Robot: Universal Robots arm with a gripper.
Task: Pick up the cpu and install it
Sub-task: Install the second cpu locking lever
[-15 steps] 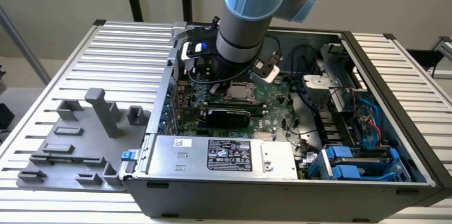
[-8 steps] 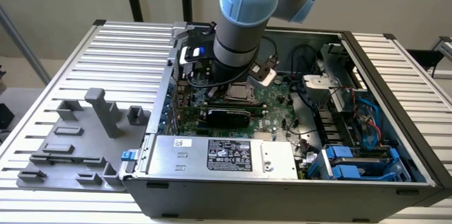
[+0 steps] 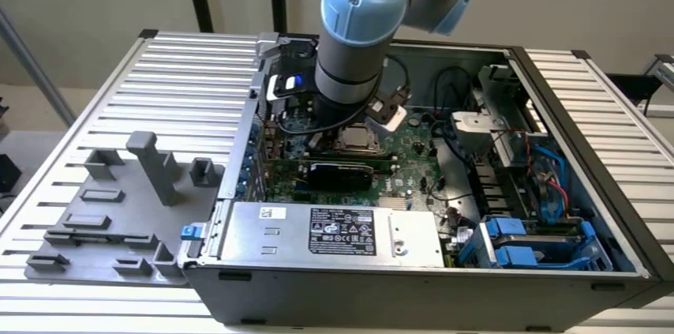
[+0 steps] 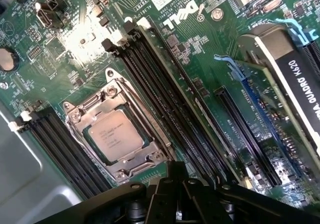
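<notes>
A: What sits on the ribbed metal surface (image 3: pixel 189 54)?

B: An open computer case (image 3: pixel 589 192), with a green motherboard (image 3: pixel 406 156) lying inside.

A: And toward seven o'clock of the board?

B: A grey power supply (image 3: pixel 316 231) with a black label (image 3: pixel 340 230). At four o'clock of the board, blue drive trays (image 3: pixel 516 243).

A: Outside the case?

B: A grey plastic fixture (image 3: pixel 110 215) with upright posts, at nine o'clock of the case.

A: Closer in?

B: Black memory slots (image 4: pixel 165 104) run beside a metal socket frame (image 4: pixel 85 109), and a graphics card (image 4: pixel 295 71) lies close by.
</notes>
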